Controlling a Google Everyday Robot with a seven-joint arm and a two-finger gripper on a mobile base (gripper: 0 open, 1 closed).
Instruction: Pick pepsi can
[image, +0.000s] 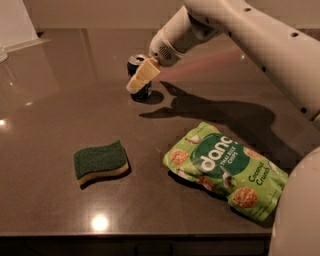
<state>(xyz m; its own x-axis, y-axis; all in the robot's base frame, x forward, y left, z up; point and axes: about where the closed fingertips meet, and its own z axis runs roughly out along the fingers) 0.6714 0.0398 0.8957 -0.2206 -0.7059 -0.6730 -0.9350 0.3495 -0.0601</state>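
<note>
The pepsi can (133, 65) is a small dark navy can with a silver top. It stands upright on the dark table (60, 100), left of centre and toward the back. My gripper (140, 79) is cream-coloured and hangs from the white arm (235, 25) that reaches in from the upper right. It is at the can and covers most of the can's front and right side. Only the can's top rim, left edge and base show.
A green sponge with a pale underside (100, 161) lies at the front left. A green bag of rice chips (227, 170) lies at the front right. The arm's shadow (210, 112) falls on the table between the can and the bag.
</note>
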